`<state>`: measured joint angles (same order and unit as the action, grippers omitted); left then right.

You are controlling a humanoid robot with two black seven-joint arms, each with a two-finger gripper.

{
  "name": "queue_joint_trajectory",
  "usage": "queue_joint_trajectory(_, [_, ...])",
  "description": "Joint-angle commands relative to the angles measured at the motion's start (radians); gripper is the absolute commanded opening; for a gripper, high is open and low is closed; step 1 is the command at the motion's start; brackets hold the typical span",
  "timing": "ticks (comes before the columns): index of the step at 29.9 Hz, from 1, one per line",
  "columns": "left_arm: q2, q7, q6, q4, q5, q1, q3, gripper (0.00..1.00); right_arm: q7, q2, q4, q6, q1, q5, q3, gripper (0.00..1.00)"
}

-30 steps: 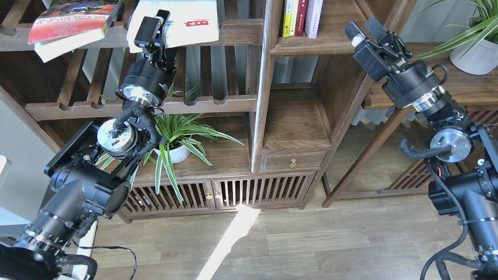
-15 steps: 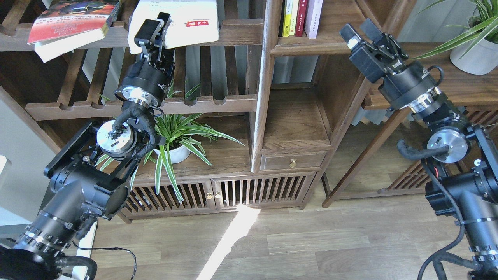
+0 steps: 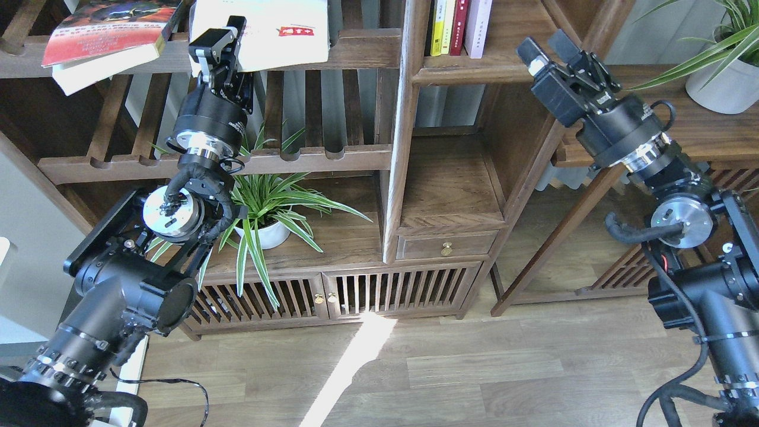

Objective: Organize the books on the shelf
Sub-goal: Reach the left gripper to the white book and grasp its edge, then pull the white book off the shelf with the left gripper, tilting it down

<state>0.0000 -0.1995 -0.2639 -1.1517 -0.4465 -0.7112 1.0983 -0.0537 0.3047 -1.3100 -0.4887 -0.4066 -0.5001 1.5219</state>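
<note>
A dark walnut shelving unit fills the view above a pale wood floor (image 3: 474,367). On the upper slatted rack (image 3: 362,50) lie the loose books. The large white book (image 3: 278,29) with a red logo rests flat, its near edge overhanging the rail. The red-orange book (image 3: 107,26), thick with a dark cover, lies to the left on top of a pale booklet (image 3: 89,71) whose corner juts out beneath. That makes three loose books. Four more stand upright in the narrow cubby (image 3: 474,68) at top centre. Two potted plants show, one low on the left (image 3: 267,231), one at far right (image 3: 720,83). The left hand (image 3: 217,42) is narrowed onto the white book's lower left corner. The right hand (image 3: 548,50) hangs spread wide just right of the cubby, holding nothing.
</note>
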Motion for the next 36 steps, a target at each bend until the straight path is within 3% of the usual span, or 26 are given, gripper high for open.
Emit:
queue_joint_trajectory(1, [0.000, 0.000, -0.032, -0.003, 0.000, 0.002, -0.012, 0.09, 0.000, -0.004, 0.000, 0.000, 0.000, 0.000, 0.000, 1.00])
queue_joint_trajectory(11, [0.000, 0.011, -0.225, -0.020, 0.000, 0.019, -0.021, 0.04, -0.002, -0.102, 0.011, 0.000, -0.006, 0.000, -0.006, 1.00])
queue_joint_trajectory(22, [0.000, 0.020, -0.225, -0.068, 0.012, 0.085, -0.063, 0.03, -0.008, -0.119, 0.014, 0.000, -0.009, 0.002, -0.011, 1.00])
queue_joint_trajectory(27, [0.008, 0.018, -0.225, -0.085, 0.074, 0.096, -0.138, 0.03, -0.009, -0.216, 0.014, 0.000, -0.011, 0.020, -0.012, 1.00])
queue_joint_trajectory(36, [0.038, 0.008, -0.225, -0.112, 0.086, 0.104, -0.126, 0.03, -0.009, -0.285, 0.014, 0.000, -0.012, 0.020, -0.015, 1.00])
